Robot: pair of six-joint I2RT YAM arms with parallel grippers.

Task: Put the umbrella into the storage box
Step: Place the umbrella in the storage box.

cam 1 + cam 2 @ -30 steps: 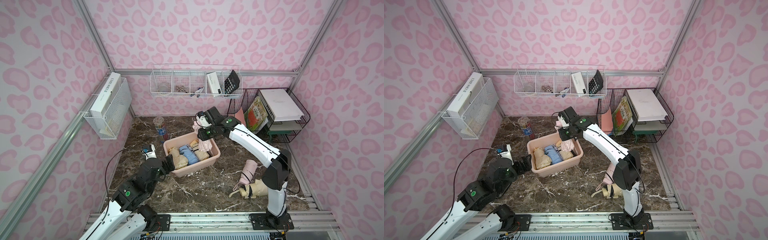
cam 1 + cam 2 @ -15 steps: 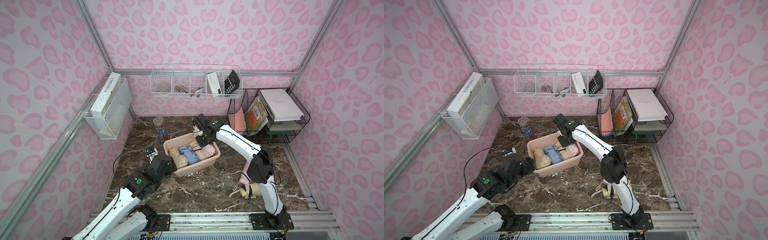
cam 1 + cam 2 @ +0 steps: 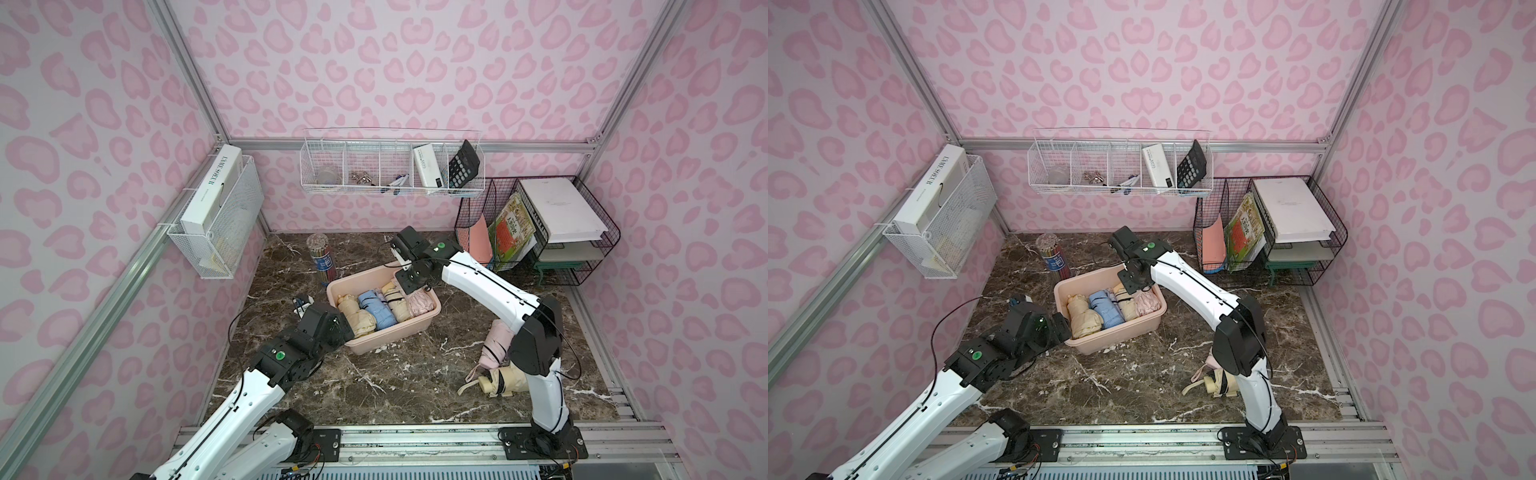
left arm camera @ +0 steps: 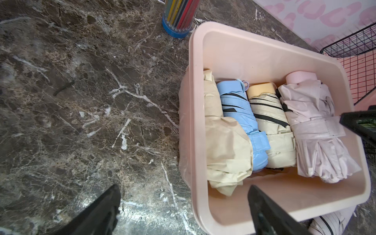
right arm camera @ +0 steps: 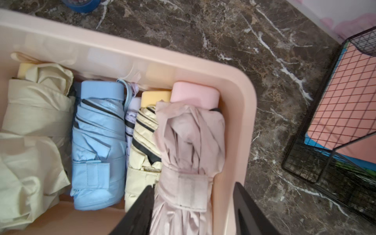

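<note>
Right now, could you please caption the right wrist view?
Open right gripper straddles the pink umbrella lying in the storage box.

**Where everything is sitting**

We are seeing the storage box (image 3: 399,334) sitting mid-table, with a row of umbrellas (image 4: 270,126) lying side by side in it. A pencil tube (image 3: 322,259) is standing just behind its left corner. A file rack (image 3: 536,232) is standing behind and to its right. Two more umbrellas (image 3: 496,345) are lying close together on the table (image 3: 374,382), right of the box.
</note>
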